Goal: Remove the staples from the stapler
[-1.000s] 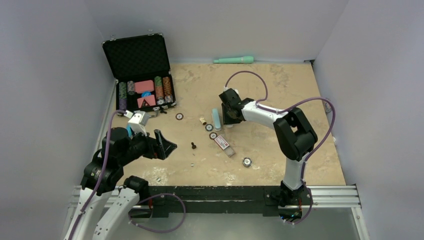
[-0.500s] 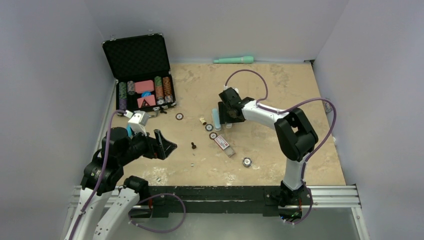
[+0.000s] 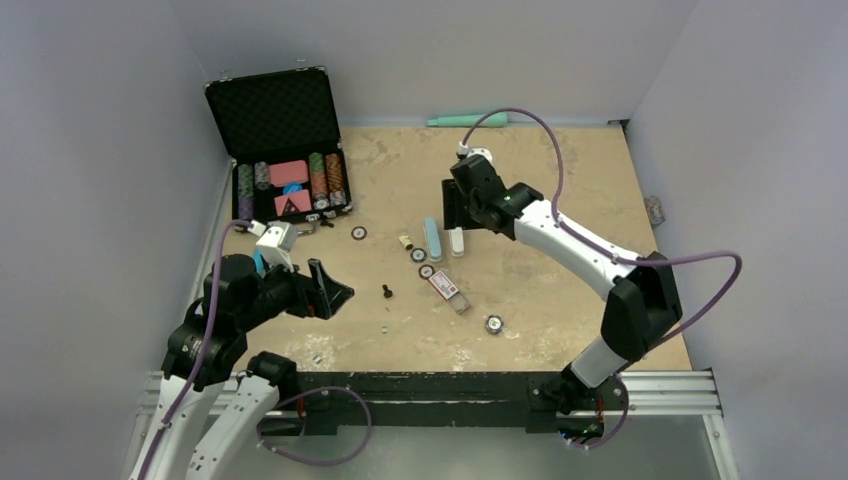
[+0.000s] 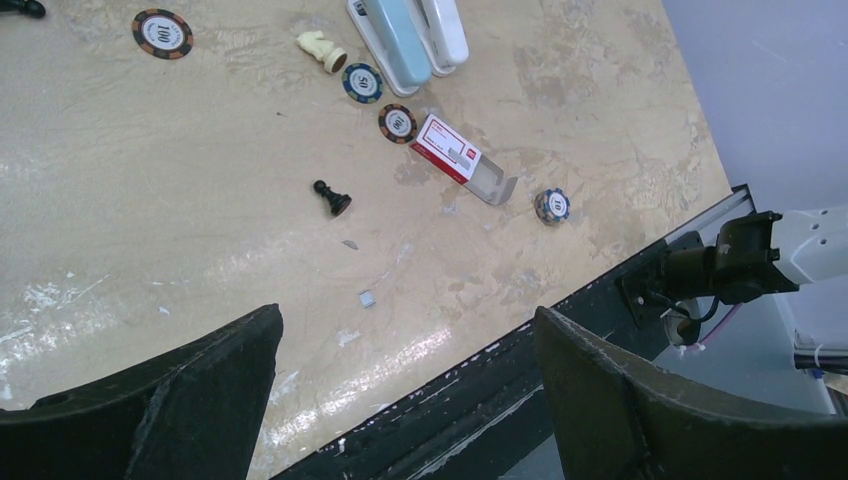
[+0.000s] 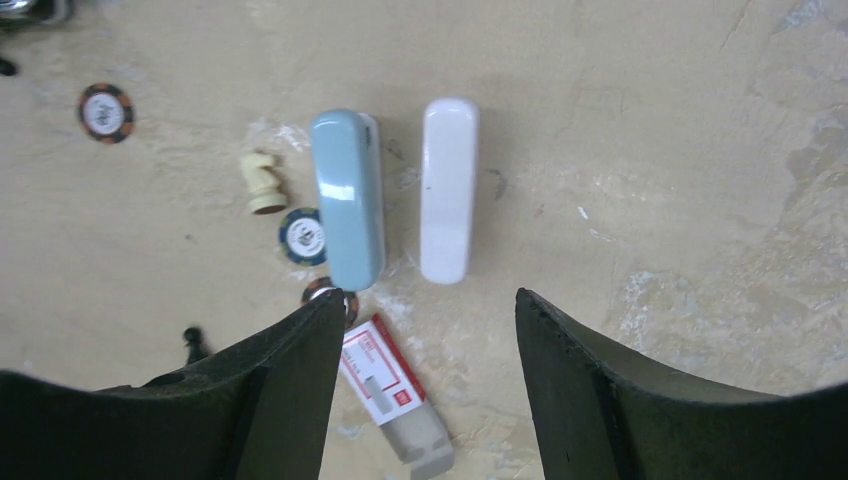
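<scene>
Two staplers lie in the middle of the table side by side, a light blue one (image 3: pixel 432 238) (image 5: pixel 347 198) (image 4: pixel 395 40) and a white one (image 3: pixel 457 241) (image 5: pixel 448 187) (image 4: pixel 444 30). My right gripper (image 3: pixel 455 208) (image 5: pixel 430 305) hovers above and just behind them, open and holding nothing. No staples can be made out in either stapler. A red and white staple box (image 3: pixel 446 287) (image 5: pixel 385 385) (image 4: pixel 450 150) lies just in front. My left gripper (image 3: pixel 335 290) (image 4: pixel 405 325) stands open and empty at the near left, far from the staplers.
An open black case (image 3: pixel 285 150) with poker chips stands at the back left. Loose chips (image 3: pixel 493 323), a black pawn (image 3: pixel 386 292), a cream chess piece (image 3: pixel 405 242) and a small silver bit (image 4: pixel 367 297) lie around the staplers. A teal tool (image 3: pixel 468 120) rests against the back wall.
My right gripper opened, let go of the stapler, and rose back away from it, leaving the white stapler bare beside the blue one. The left arm has not moved.
</scene>
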### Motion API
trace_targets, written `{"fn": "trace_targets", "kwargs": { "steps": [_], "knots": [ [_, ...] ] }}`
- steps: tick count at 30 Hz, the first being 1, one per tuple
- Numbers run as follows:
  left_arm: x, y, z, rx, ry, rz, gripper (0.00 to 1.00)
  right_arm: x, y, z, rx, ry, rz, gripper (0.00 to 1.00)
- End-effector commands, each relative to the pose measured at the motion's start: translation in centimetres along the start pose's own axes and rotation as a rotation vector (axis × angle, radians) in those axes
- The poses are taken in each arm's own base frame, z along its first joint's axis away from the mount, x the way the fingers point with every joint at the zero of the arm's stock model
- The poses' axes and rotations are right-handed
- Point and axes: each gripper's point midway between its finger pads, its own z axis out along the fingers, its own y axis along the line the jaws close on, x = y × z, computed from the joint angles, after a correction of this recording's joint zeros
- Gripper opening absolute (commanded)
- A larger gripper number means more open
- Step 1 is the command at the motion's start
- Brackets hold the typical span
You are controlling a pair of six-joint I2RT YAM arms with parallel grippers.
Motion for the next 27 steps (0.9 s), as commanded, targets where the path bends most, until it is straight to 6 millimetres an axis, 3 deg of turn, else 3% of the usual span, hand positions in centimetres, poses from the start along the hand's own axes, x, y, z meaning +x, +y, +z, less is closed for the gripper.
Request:
{"fn": "trace_targets", "kwargs": {
  "steps": [1, 6, 12, 19, 27],
  "knots": [
    [-1.4, -0.1, -0.2, -0.007, -0.05, 0.018, 0.99, -1.5, 3.1, -4.7, -0.077, -0.064, -0.023, 0.66],
    [-1.5, 0.3, -0.4, -0.03, -0.063, 0.014, 0.99, -0.1, 8.2, -7.7, -0.194, -0.065, -0.051, 0.65],
    [-2.0, 1.4, -1.2, -0.106, -0.116, -0.002, 0.99, 3.4, 15.3, -10.3, -0.403, -0.041, -0.084, 0.63],
    [-2.6, 3.1, -2.2, -0.211, -0.179, -0.032, 0.99, 8.4, 21.6, -10.8, -0.506, 0.023, -0.14, 0.6],
    [-2.6, 3.5, -2.3, -0.235, -0.182, -0.039, 0.99, 14.2, 27.7, -11.1, -0.599, 0.099, -0.199, 0.58]
  ]
}}
